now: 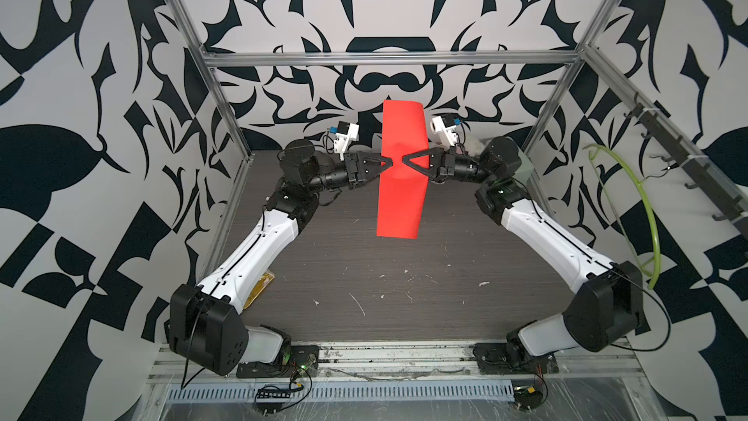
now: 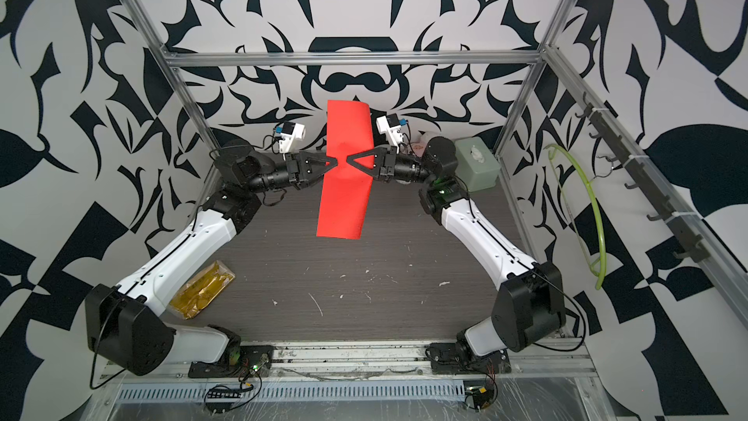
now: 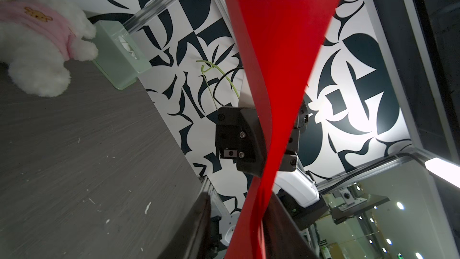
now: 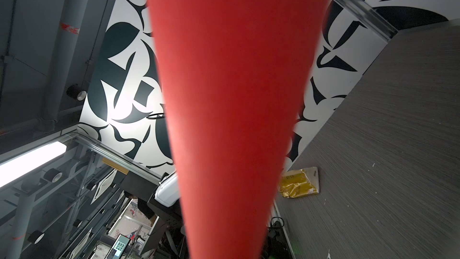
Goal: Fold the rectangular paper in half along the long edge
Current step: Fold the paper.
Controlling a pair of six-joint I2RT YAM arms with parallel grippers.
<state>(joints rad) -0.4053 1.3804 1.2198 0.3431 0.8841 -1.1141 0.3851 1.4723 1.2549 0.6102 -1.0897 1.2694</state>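
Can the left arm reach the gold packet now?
Probably yes: the left gripper stands open around the red paper, the right gripper holds it, and the gold packet lies uncovered beside the arm.

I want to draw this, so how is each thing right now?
rectangular paper: held up off the table, curved.
right pincer: shut on the paper's middle.
left pincer: open, straddling the paper.
plush bear: lying on the table.
green box: standing beside the bear.
gold packet: lying flat on the table.
green hanger: hanging on the side wall.
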